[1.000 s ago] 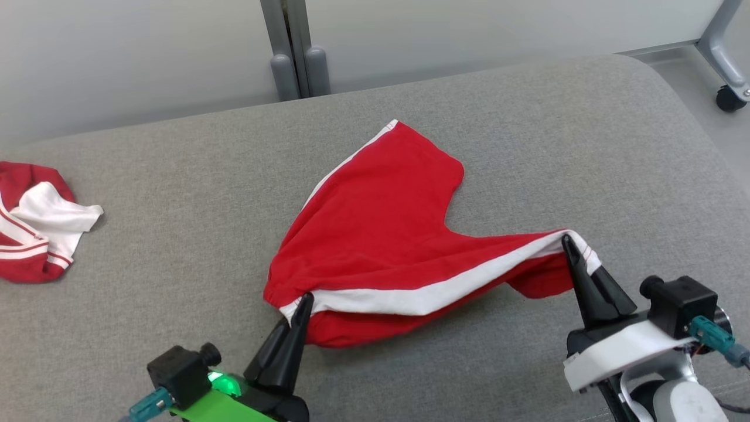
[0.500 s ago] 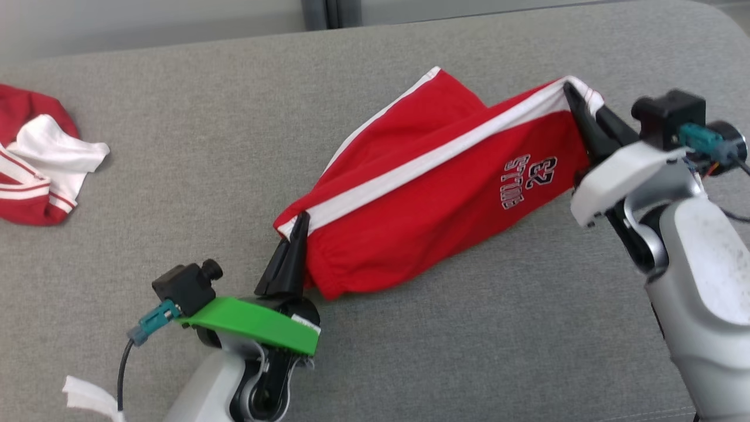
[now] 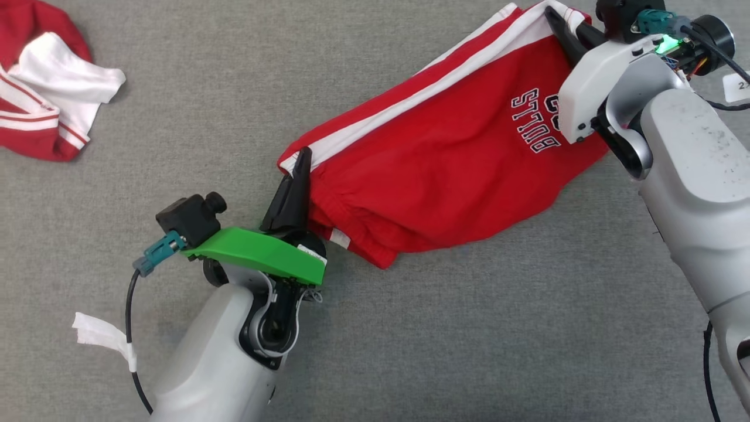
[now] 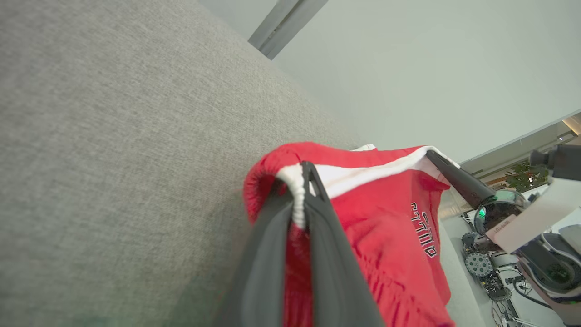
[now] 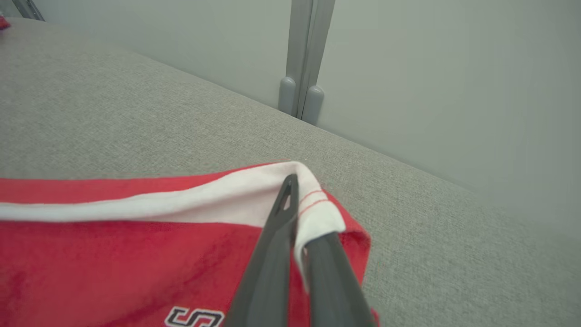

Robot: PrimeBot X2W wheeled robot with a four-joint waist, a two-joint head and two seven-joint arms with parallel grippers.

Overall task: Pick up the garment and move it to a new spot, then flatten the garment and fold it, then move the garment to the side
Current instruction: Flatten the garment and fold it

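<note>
Head view: I'm seeing the red shorts [image 3: 445,170] hanging stretched between both grippers over the grey cushion [image 3: 410,340]. The left gripper [image 3: 303,161] is sitting mid-view, fingers pressed together on the waistband corner, right where the white side stripe [image 3: 410,102] is ending. The right gripper [image 3: 554,17] is sitting at the top right, fingers also pinched tight on the hem corner at the stripe's other end. The stripe is running along the top edge between the two grips. The fabric below it is sagging toward the cushion; I can't tell whether it's touching. White lettering [image 3: 536,120] with dark outlines is facing the camera near the right-hand end. A second red-and-white garment [image 3: 41,99] is lying crumpled at the top left, well apart from the shorts. A white tape tag [image 3: 96,334] is hanging on the left arm's cable.

In the left wrist view, I'm seeing the white waistband edge squeezed between the two dark fingers [image 4: 327,254], with red cloth bunching around them. The right gripper's tip is biting the far end of the stripe.

In the right wrist view, the white hem is folding over between the narrow fingers [image 5: 272,259]. A grey post [image 5: 302,59] is standing against the wall behind the cushion.
</note>
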